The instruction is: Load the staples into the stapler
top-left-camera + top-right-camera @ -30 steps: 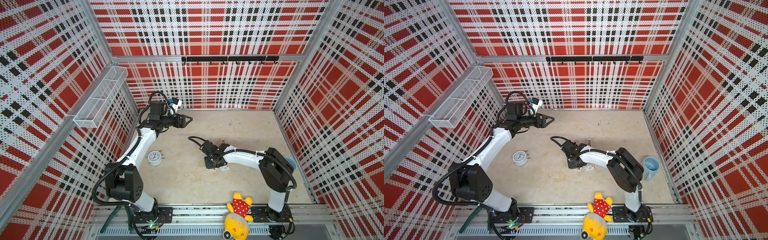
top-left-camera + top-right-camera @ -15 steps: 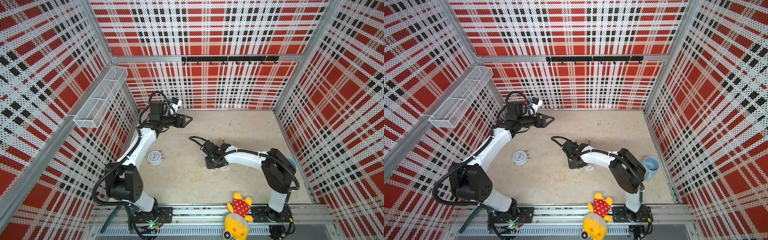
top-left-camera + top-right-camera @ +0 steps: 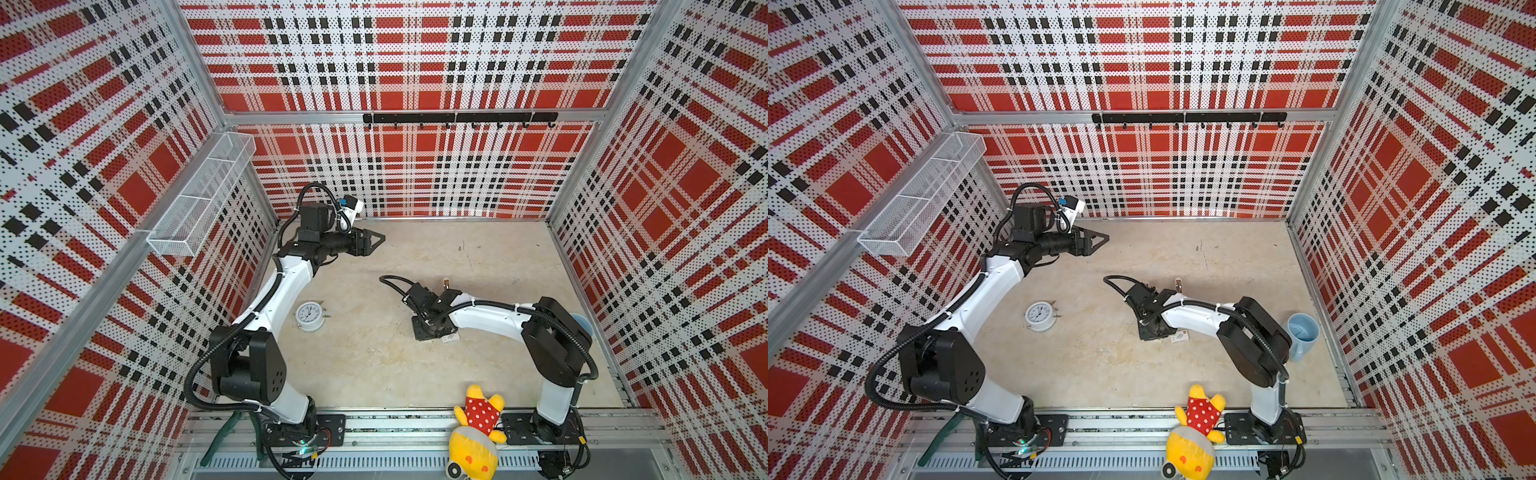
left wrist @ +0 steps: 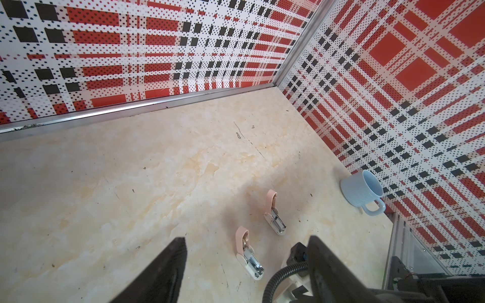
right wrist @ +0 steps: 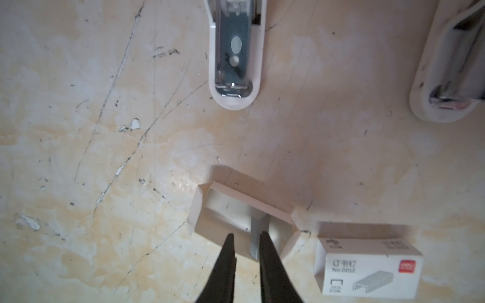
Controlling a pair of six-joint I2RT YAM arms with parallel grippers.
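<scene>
Two pink-and-white staplers lie open on the floor, one (image 4: 248, 251) nearer my left gripper than the other (image 4: 274, 215); the right wrist view shows their metal channels (image 5: 235, 52) (image 5: 451, 65). A grey strip of staples (image 5: 258, 228) lies in the white inner tray (image 5: 225, 207) of the staple box, beside the printed sleeve (image 5: 367, 270). My right gripper (image 5: 246, 234) (image 3: 434, 332) points down at the tray, fingers a narrow gap apart around the strip's near end, with light between strip and one finger. My left gripper (image 3: 376, 239) (image 4: 246, 240) hangs open and empty near the back left.
A white alarm clock (image 3: 309, 316) lies left of centre. A light blue mug (image 3: 1302, 332) stands by the right wall behind the right arm. A yellow plush toy (image 3: 478, 428) lies on the front rail. A wire basket (image 3: 199, 195) hangs on the left wall.
The right arm has shifted very slightly while its gripper stays at the staple tray. The left arm has not moved.
</scene>
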